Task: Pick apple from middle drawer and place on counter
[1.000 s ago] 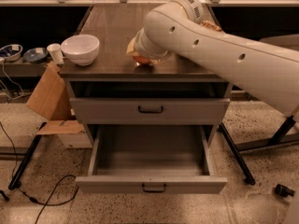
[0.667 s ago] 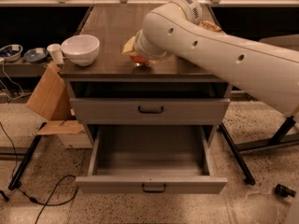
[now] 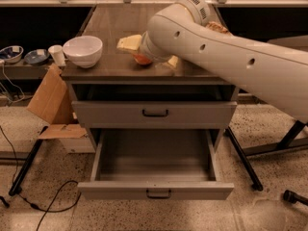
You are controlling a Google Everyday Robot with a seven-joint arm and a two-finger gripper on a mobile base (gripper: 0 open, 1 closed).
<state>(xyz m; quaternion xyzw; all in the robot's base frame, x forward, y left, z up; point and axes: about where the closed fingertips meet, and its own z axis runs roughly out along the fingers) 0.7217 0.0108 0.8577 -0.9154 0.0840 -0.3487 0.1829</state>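
The apple [image 3: 141,59] lies on the counter [image 3: 113,28], close to its near edge and to the right of the white bowl [image 3: 83,50]. Only a sliver of orange-red shows under the end of the white arm [image 3: 226,57]. The gripper [image 3: 150,52] is right at the apple and mostly hidden behind the arm's wrist. It stands wide open and does not grip the fruit. Below, the middle drawer [image 3: 154,190] is pulled out toward the near side.

Showed glossy, smooth dark brown-grey counter [image 3: 110,37] top, matt grey metal middle drawer [image 3: 154,190], smooth orange-red apple [image 3: 141,59], gripper [image 3: 147,54] low at the counter by the apple under a smooth white plastic-looking arm shell [image 3: 231,61], shiny white bowl [image 3: 83,50], matt brown cardboard [image 3: 50,100], speckled stone floor [image 3: 260,129]
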